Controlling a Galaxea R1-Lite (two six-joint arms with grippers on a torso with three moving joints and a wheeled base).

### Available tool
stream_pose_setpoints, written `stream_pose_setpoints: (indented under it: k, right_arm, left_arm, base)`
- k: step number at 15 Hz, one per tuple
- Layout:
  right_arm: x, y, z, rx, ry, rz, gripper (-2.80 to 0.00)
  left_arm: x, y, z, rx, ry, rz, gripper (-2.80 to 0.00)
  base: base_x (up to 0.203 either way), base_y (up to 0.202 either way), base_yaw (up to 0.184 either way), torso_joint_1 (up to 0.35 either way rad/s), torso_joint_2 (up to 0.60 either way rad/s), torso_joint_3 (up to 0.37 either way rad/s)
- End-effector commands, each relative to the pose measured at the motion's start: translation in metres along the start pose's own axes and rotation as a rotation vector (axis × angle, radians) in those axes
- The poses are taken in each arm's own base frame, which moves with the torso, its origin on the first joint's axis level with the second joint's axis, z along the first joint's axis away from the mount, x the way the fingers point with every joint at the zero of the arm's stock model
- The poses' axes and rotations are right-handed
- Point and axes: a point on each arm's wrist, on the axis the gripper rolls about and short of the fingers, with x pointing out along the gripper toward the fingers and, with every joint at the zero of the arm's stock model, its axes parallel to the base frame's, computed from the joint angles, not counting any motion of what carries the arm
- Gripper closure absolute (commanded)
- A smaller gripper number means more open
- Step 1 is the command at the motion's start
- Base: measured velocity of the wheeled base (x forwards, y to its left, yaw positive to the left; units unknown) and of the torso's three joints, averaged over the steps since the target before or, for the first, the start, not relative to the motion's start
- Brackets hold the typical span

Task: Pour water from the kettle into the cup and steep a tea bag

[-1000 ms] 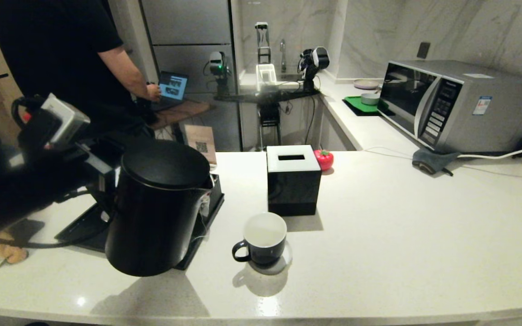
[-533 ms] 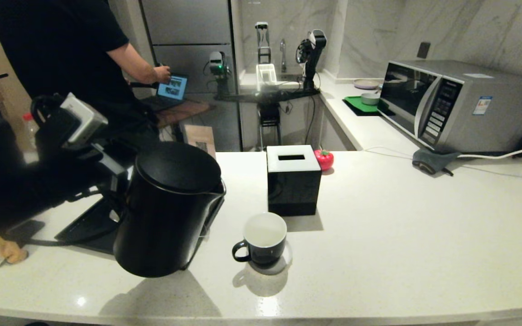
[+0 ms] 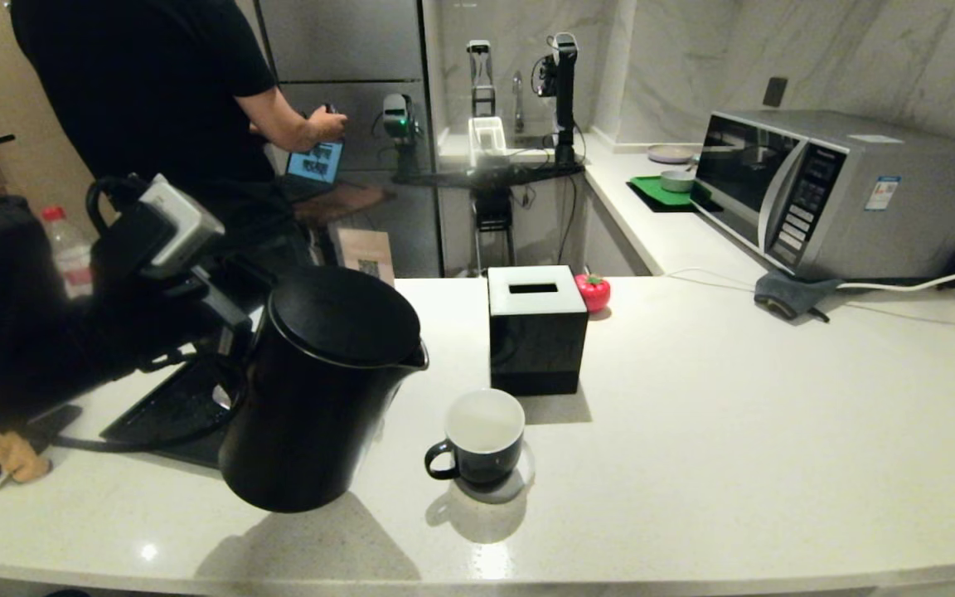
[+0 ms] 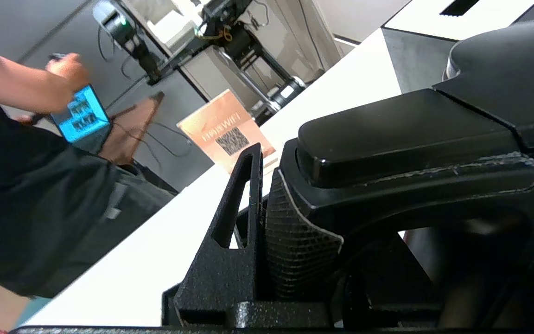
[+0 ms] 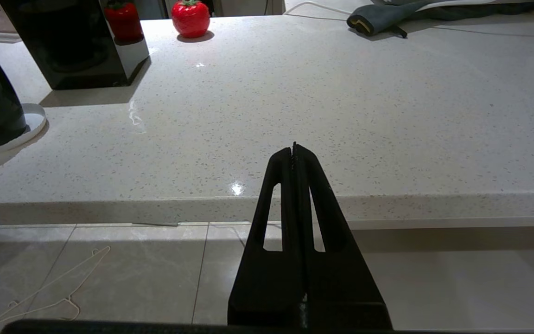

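The left claw (image 4: pixel 267 218) grips the kettle (image 3: pixel 320 390) by its handle, holding it upright above the counter (image 3: pixel 734 398) with its spout aimed at the cup (image 3: pixel 482 439) to its right, likely ready for pouring. The right claw (image 5: pixel 295 153), shut and empty, idles off the counter's near edge.

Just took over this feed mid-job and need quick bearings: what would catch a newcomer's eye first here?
The tall black kettle, held off the counter by its handle in the left gripper, hangs just left of the black cup, spout toward it. Behind the cup stands a black tissue box, and a large microwave fills the far right. The right gripper waits shut off the counter's near edge.
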Motion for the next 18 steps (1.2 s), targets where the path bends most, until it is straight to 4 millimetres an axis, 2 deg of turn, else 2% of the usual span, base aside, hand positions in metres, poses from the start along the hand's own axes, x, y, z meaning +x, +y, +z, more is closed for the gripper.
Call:
stream_pose_setpoints:
  k: [1, 8, 18]
  right_arm:
    - [0.000, 0.000, 0.000, 0.000, 0.001, 0.000, 0.00]
    - [0.000, 0.000, 0.000, 0.000, 0.001, 0.000, 0.00]
    - [0.000, 0.000, 0.000, 0.000, 0.001, 0.000, 0.00]
  left_arm:
    - [0.002, -0.001, -0.002, 0.016, 0.002, -0.004, 0.00]
    - [0.004, -0.002, -0.004, 0.061, 0.052, -0.012, 0.00]
    - [0.021, -0.011, 0.005, 0.102, 0.075, -0.009, 0.00]
  base:
    - [0.000, 0.000, 0.000, 0.000, 0.00, 0.000]
    - [0.000, 0.000, 0.000, 0.000, 0.00, 0.000]
    - [0.000, 0.000, 0.000, 0.000, 0.00, 0.000]
